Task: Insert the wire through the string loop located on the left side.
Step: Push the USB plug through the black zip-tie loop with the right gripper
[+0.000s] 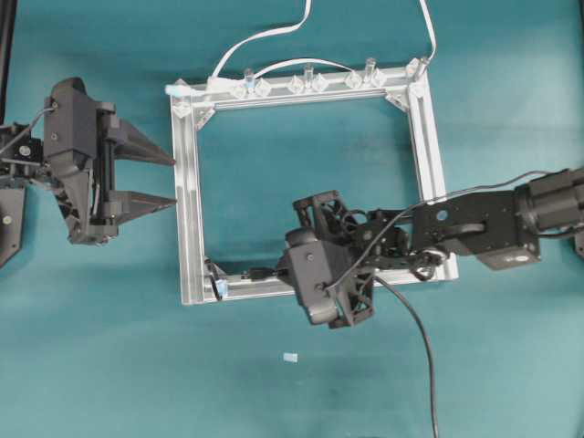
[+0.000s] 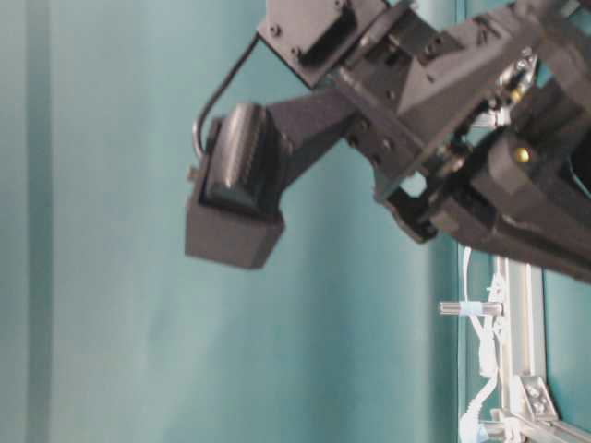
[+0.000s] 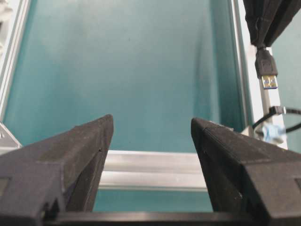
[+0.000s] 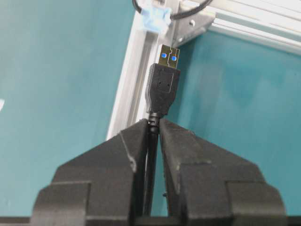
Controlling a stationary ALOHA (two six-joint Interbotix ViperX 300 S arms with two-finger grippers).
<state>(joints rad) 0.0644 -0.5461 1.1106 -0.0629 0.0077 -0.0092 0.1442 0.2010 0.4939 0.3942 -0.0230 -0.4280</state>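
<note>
The wire's black USB plug (image 4: 163, 82) sticks out past the tips of my right gripper (image 4: 154, 123), which is shut on the wire just behind the plug. In the overhead view the plug (image 1: 258, 272) lies over the frame's near rail, a short way right of the string loop (image 1: 217, 285) at the near-left corner. The loop (image 4: 188, 12) and its pale-blue tab (image 4: 155, 16) sit just beyond the plug tip, apart from it. My left gripper (image 1: 173, 181) stands open outside the frame's left rail, holding nothing. The left wrist view shows the plug (image 3: 267, 70) and loop (image 3: 277, 112) at far right.
A square aluminium frame (image 1: 190, 210) lies on the teal table. Clear plastic clips (image 1: 307, 77) and white cables (image 1: 265, 36) run along its far rail. The wire's slack (image 1: 425, 351) trails toward the near edge. A small pale scrap (image 1: 290, 357) lies in front of the frame.
</note>
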